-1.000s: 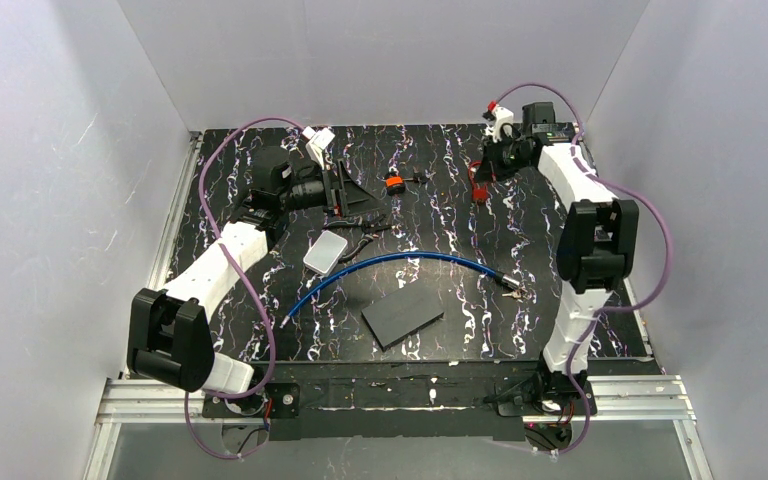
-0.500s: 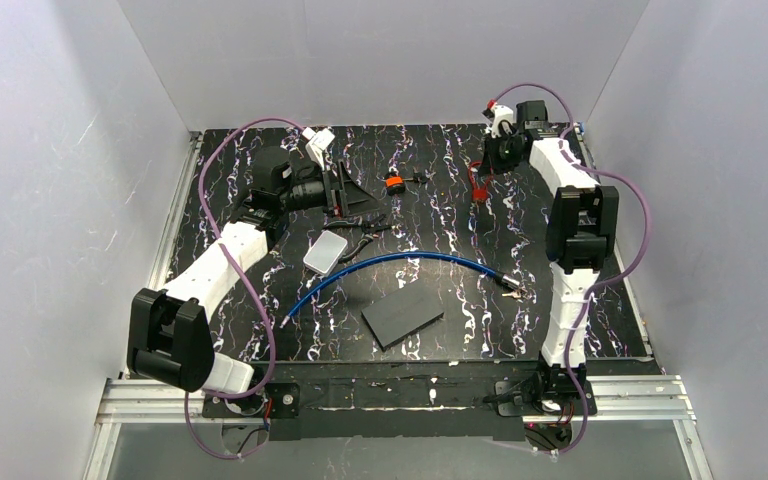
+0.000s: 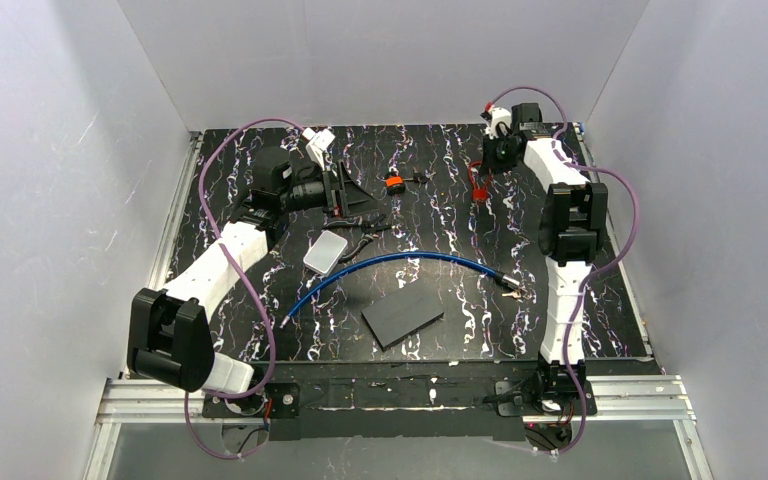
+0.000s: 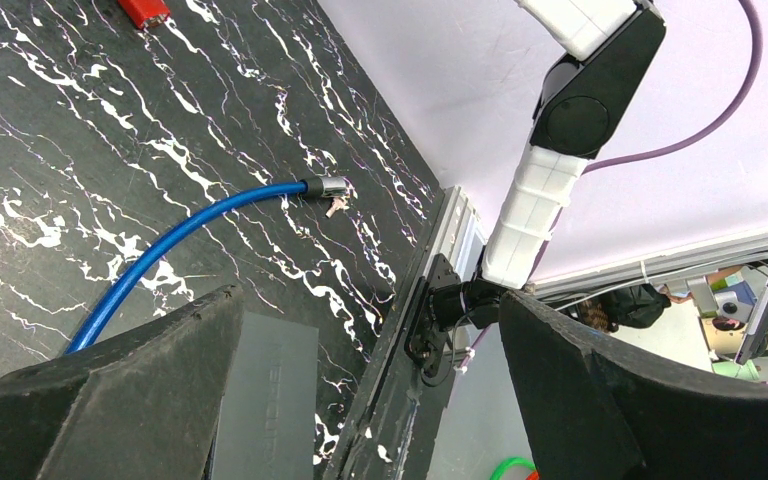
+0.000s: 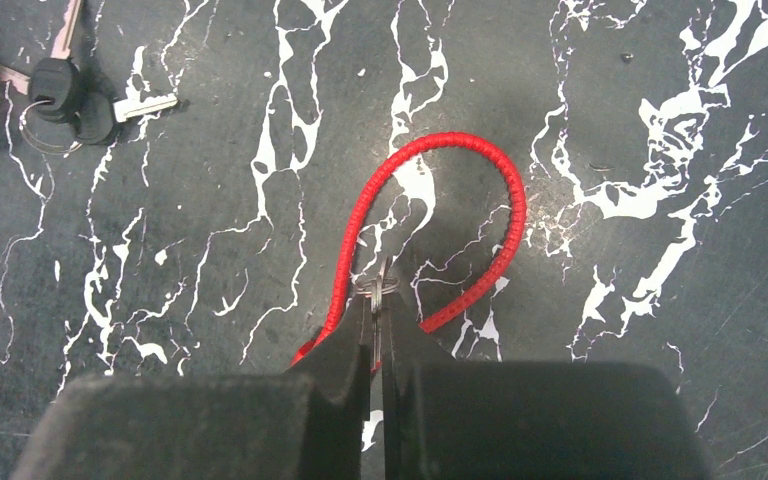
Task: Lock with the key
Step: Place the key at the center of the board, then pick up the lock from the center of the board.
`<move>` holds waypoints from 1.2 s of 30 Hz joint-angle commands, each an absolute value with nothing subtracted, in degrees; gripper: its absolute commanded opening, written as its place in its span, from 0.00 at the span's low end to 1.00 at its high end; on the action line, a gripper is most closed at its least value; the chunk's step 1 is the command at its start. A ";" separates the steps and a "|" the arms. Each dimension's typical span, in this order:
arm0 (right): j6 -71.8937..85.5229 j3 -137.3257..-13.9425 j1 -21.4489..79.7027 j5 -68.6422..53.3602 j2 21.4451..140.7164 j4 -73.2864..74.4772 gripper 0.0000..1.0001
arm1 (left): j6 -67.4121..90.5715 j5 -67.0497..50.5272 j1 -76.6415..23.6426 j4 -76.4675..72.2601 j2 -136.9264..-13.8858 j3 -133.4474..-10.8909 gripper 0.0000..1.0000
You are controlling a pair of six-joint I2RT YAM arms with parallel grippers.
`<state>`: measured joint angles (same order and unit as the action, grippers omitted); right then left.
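Note:
The lock, a long blue cable [image 3: 400,262], lies curved across the table's middle, with its metal end piece [image 3: 508,285] at the right. That end also shows in the left wrist view [image 4: 325,187]. My left gripper [image 3: 355,200] is open and empty, above the table just beyond the cable's left part [image 4: 365,300]. My right gripper [image 3: 485,170] is at the far right, shut on a thin metal key ring [image 5: 375,288] joined to the small red loop [image 5: 460,200]. Black-headed keys [image 5: 70,100] lie on the table left of the loop.
A small orange-and-black item [image 3: 393,183] lies at the far middle. A white case [image 3: 326,252] lies left of the cable. A flat dark grey box [image 3: 403,314] lies in front of the cable. White walls close in three sides.
The right arm's elbow has swung inward to the left while its gripper stayed at the red loop. The left arm and the cable have not moved.

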<state>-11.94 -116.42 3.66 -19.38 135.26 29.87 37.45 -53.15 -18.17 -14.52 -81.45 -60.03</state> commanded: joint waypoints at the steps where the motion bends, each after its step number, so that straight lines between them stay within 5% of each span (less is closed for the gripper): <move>1: -11.21 -119.88 3.69 -18.52 136.01 28.92 0.08 | 36.30 -53.44 -18.00 -14.41 -81.15 -60.58 0.98; 20: -11.15 -121.05 3.69 -21.01 131.37 31.79 0.32 | 35.46 -53.39 -17.89 -13.88 -80.85 -60.89 0.98; 28: -13.48 -113.72 3.61 -27.60 118.27 33.70 0.62 | 29.36 -54.39 -16.19 -5.94 -79.89 -62.21 0.98; 36: -17.51 -105.21 3.69 -34.72 107.20 39.04 0.88 | 9.39 -50.34 -13.94 16.96 -76.31 -67.77 0.98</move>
<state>-14.24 -109.36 3.66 -29.12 111.85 34.81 22.59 -52.14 -14.90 3.97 -81.03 -64.12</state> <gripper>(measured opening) 0.836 0.982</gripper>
